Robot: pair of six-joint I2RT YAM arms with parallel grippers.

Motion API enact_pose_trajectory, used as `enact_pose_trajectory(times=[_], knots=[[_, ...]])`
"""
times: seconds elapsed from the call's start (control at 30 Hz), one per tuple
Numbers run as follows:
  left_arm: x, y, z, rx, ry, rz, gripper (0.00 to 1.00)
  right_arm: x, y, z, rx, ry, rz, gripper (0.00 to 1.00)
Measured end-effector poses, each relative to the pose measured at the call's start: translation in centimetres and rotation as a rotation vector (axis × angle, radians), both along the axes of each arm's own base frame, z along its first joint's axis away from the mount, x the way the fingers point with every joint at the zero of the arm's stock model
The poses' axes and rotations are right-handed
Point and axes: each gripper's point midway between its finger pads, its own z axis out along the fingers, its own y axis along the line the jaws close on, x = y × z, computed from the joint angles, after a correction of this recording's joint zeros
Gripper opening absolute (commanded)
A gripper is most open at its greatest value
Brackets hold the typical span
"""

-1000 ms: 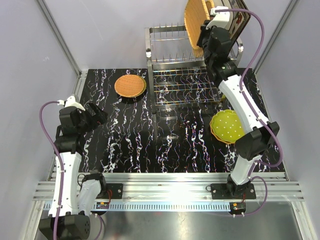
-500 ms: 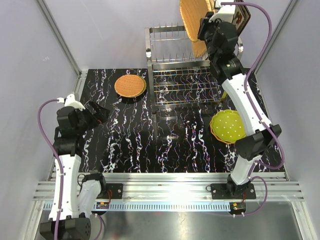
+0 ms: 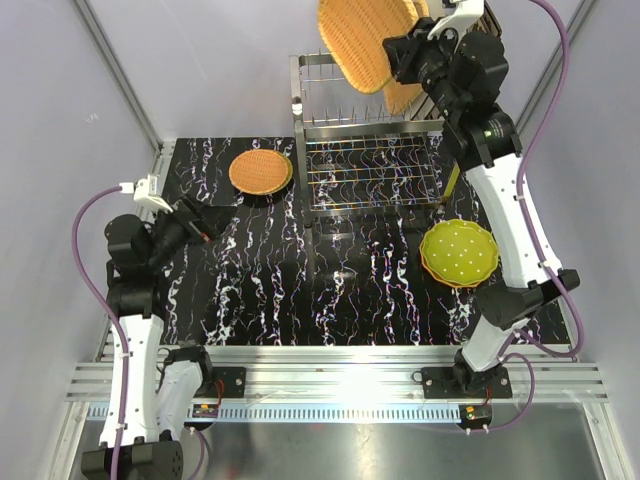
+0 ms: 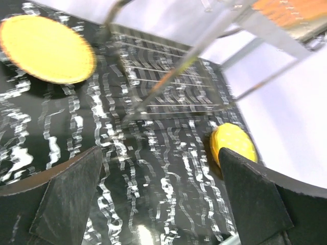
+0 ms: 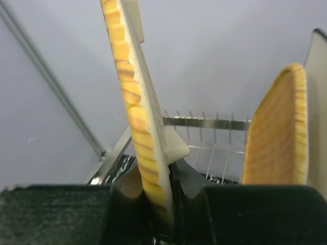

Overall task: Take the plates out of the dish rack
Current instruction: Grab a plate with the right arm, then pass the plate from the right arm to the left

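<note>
My right gripper (image 3: 398, 55) is shut on the rim of a squarish orange woven plate (image 3: 362, 40), held on edge high above the dish rack (image 3: 365, 165). In the right wrist view the plate's edge (image 5: 134, 97) runs up from between my fingers (image 5: 163, 204). Another orange woven plate (image 5: 278, 138) stands in the rack's prongs (image 5: 204, 122), partly hidden behind my right arm in the top view (image 3: 403, 97). My left gripper (image 3: 207, 221) hangs open and empty over the table's left side, away from the rack (image 4: 168, 76).
A round orange woven plate (image 3: 260, 172) lies on the black marbled table (image 3: 330, 290) left of the rack, also seen from the left wrist (image 4: 46, 48). A lime-green dotted plate (image 3: 458, 252) lies near my right arm, its edge showing past my left gripper's right finger (image 4: 234, 143). Grey walls enclose the table.
My right arm has raised the woven plate up and leftward, clear of the rack's prongs. My left arm has swung its gripper a little to the right.
</note>
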Motion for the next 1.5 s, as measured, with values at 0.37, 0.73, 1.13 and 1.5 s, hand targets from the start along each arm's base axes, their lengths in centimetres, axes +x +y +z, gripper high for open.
enact_pose_trajectory(times=[0.37, 0.73, 1.13, 1.5], knots=[[-1.5, -2.8, 2.6, -0.062, -0.082, -0.173, 0.99, -5.8, 3.4, 0.1, 0.040, 0.085, 0.305, 0.00], [-3.0, -4.5, 4.4, -0.093, -0.139, -0.285, 0.99, -13.1, 5.1, -3.2, 0.100, 0.229, 0.572, 0.00], [-5.3, -6.2, 5.4, -0.103, -0.181, -0.407, 0.99, -18.8, 5.4, -11.0, 0.060, 0.353, 0.752, 0.00], [-6.5, -8.3, 4.3, -0.114, -0.164, -0.522, 0.99, -19.3, 5.9, -18.0, 0.122, 0.536, 0.775, 0.00]])
